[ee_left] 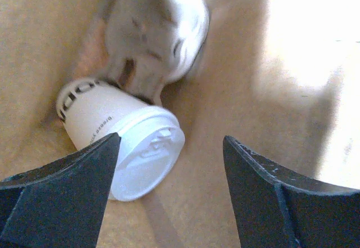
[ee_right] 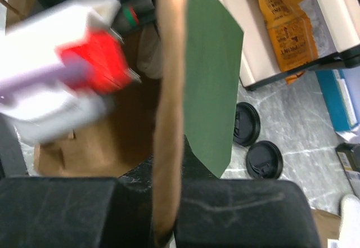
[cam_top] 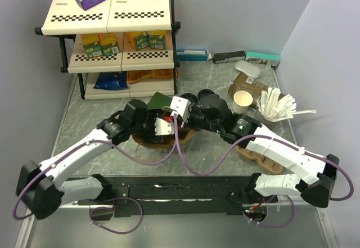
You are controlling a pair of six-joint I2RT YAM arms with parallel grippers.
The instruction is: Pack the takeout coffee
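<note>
My left hand (ee_left: 171,141) is down inside the brown paper bag (ee_left: 236,203) with its fingers spread wide and nothing held between them. In the lower left of that wrist view, just past my fingertips, lies a lidded cup (ee_left: 121,141): white, on its side on the bag's floor, its white lid turned toward me. I can't tell whether my left finger touches it. Above the cup, top centre, is a pale blurred shape I cannot make out.

My right hand (ee_right: 164,203) is clamped shut on the bag's upper edge, which runs as a thin brown strip up the middle of that view. A green panel (ee_right: 211,90) stands just right of the strip. Two black lids (ee_right: 247,124) lie flat on the grey counter (ee_right: 292,118) to the right of it.

From above, both arms meet at the bag in the middle of the frame. Right of centre an open cup (cam_top: 243,100), white outside and tan inside, stands upright and unlidded by a brown tray (cam_top: 242,82), next to a tumbler of white sticks (cam_top: 275,106). A shelf (cam_top: 107,12) stocked with packets fills the upper left.
</note>
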